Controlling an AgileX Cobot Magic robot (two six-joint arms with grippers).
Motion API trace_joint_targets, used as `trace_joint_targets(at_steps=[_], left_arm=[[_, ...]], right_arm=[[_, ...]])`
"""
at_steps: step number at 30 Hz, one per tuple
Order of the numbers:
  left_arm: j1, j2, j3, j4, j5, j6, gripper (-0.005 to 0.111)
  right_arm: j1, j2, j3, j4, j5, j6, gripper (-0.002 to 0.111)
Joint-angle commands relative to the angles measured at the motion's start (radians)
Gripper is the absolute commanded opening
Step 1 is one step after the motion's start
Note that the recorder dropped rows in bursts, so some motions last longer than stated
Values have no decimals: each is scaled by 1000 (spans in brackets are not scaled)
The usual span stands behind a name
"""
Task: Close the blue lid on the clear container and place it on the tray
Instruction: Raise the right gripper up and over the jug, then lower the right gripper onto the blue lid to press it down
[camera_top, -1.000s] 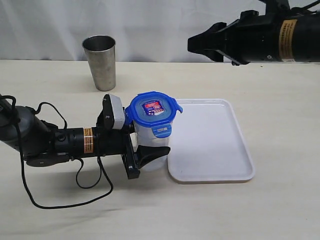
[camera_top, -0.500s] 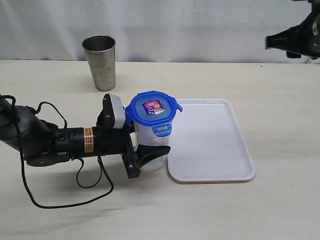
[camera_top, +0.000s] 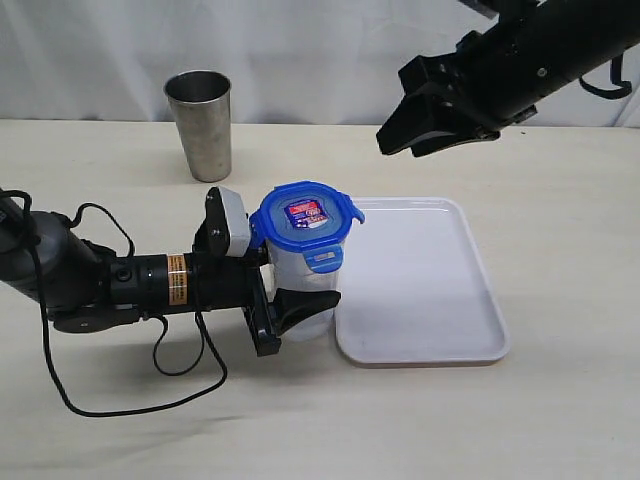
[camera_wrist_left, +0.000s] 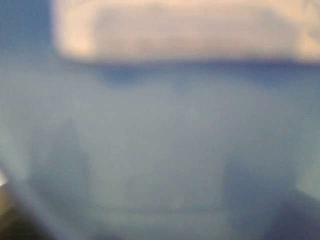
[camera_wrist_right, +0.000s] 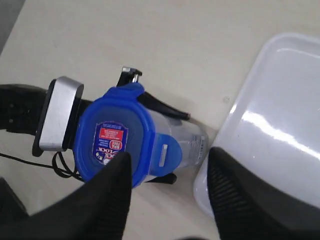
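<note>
The clear container (camera_top: 308, 283) stands upright on the table just left of the tray (camera_top: 420, 300). The blue lid (camera_top: 304, 216) sits on top of it, sticker up, with one flap sticking out toward the tray. My left gripper (camera_top: 300, 285) lies low on the table, shut on the container's body; one finger (camera_top: 305, 305) shows in front. The left wrist view is only a blue-grey blur. My right gripper (camera_top: 400, 142) hangs open in the air above the tray's far edge. Between its fingers (camera_wrist_right: 170, 160) I look down on the lid (camera_wrist_right: 117, 137), container (camera_wrist_right: 190, 142) and tray (camera_wrist_right: 270, 110).
A steel cup (camera_top: 200, 120) stands at the back left, apart from the container. The left arm's black cable (camera_top: 150, 385) loops over the table toward the front. A white curtain closes off the back.
The right arm swung away to the right edge, then came back and now points down toward the container. The left arm, container and lid have not moved.
</note>
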Motion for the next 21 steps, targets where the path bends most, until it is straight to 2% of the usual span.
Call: trace_joint_targets(at_steps=[1, 9, 21], left_arm=[[-1, 1, -3, -12, 46, 8, 0], [-1, 1, -3, -12, 46, 4, 0], [-1, 1, -3, -7, 46, 4, 0]], right_arm=[[30, -2, -3, -32, 4, 53, 46], [41, 39, -3, -30, 8, 62, 46], [41, 142, 30, 127, -11, -64, 44]])
